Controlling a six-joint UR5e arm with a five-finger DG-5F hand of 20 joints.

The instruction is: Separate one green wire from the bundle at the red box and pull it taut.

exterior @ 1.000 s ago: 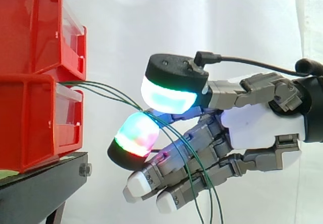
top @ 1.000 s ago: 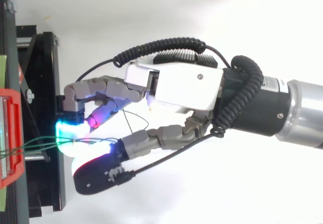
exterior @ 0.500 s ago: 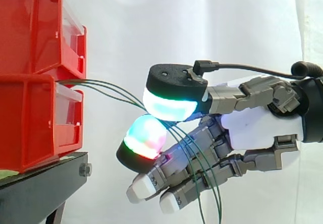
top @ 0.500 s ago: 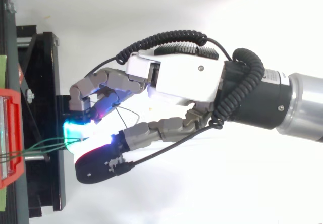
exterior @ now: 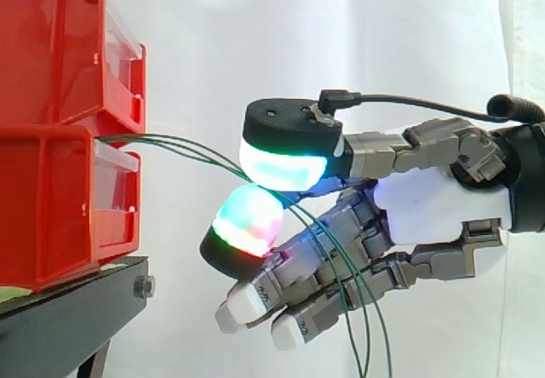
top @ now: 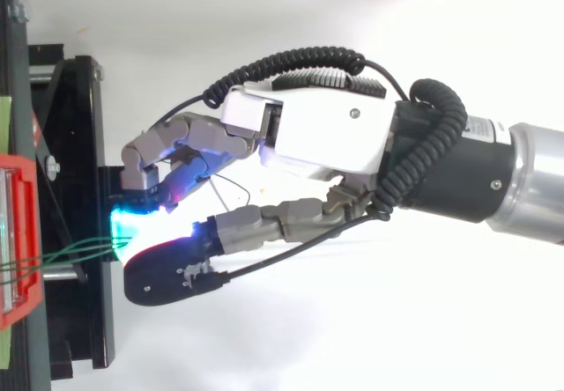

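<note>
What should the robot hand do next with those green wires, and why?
Probably loosen the pinch so only one wire stays. The hand has its glowing pads closed on several thin green wires together, and they arc slackly from the stacked red plastic bins; pulling back now would likely drag the whole bundle.

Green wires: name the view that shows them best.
Side view. There the green wires run from the red boxes in between two glowing pads of the hand, then hang down past its fingers. In the top view a short stretch of them crosses from box to pads.
</note>
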